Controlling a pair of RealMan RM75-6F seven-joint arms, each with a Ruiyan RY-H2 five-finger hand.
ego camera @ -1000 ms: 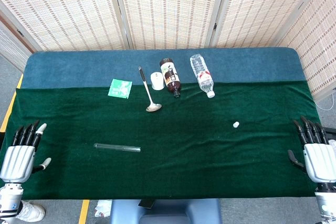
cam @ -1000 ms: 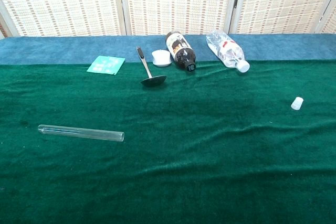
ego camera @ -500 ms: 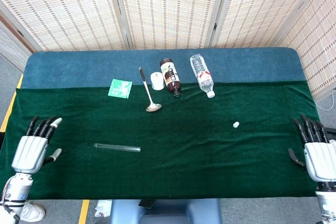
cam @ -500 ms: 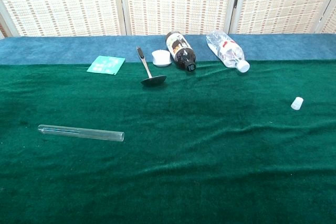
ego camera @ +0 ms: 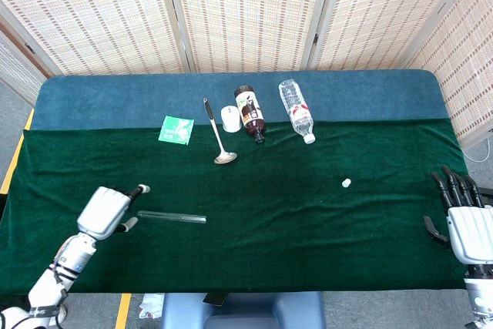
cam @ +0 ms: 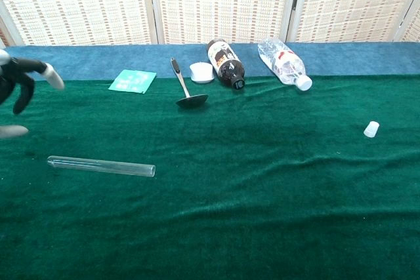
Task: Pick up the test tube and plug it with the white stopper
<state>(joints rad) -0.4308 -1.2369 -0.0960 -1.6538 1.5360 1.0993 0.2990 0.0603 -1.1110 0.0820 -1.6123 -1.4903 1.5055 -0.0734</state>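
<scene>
A clear glass test tube point(ego camera: 172, 217) point(cam: 101, 166) lies flat on the green cloth at the front left. The small white stopper point(ego camera: 347, 183) point(cam: 372, 129) stands alone on the cloth to the right. My left hand point(ego camera: 108, 209) point(cam: 20, 86) hovers just left of the tube's closed end, fingers spread, holding nothing. Over the table's right front edge, my right hand point(ego camera: 466, 225) stays open and empty, far from the stopper; the chest view does not show it.
Along the back lie a green packet point(ego camera: 176, 129), a metal ladle point(ego camera: 218, 135), a white cap point(ego camera: 229, 118), a brown bottle point(ego camera: 249, 112) and a clear water bottle point(ego camera: 296, 110). The green cloth point(ego camera: 277, 221) covers the front, blue cloth behind.
My left hand has moved in from the table's left edge toward the test tube and now shows in the chest view. The right hand, tube and stopper have stayed put.
</scene>
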